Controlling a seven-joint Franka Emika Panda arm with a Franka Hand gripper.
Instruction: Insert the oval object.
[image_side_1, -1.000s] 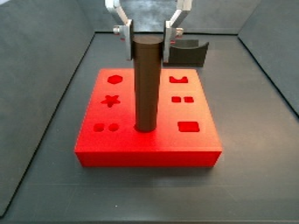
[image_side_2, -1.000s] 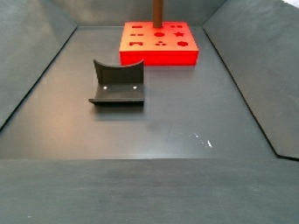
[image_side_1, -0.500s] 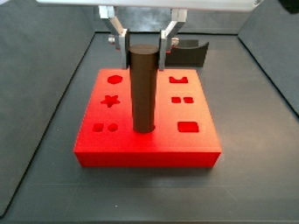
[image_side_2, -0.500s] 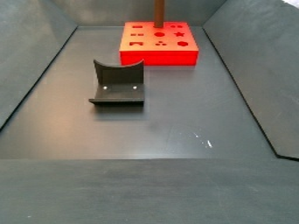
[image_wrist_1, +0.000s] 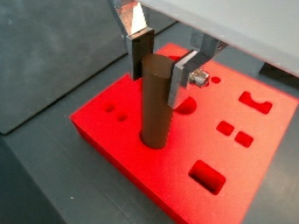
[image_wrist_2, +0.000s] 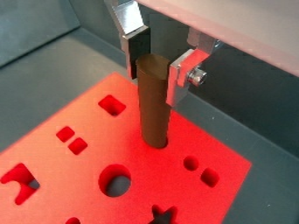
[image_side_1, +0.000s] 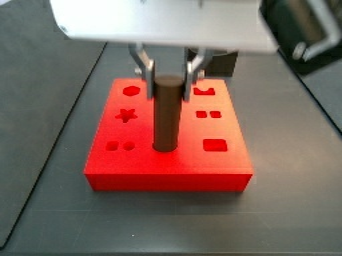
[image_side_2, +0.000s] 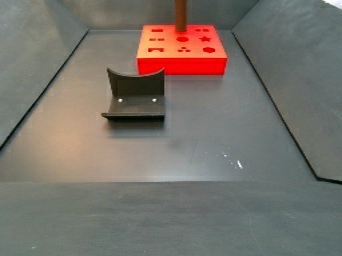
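Dark grey floor, red block at the far end: gripper clamped on the oval peg, which stands upright with its lower end already in the block's oval hole, leaving release and retreat.

Matt dark-brown oval object; smooth red plastic block; end effector with bare silver metal fingers.
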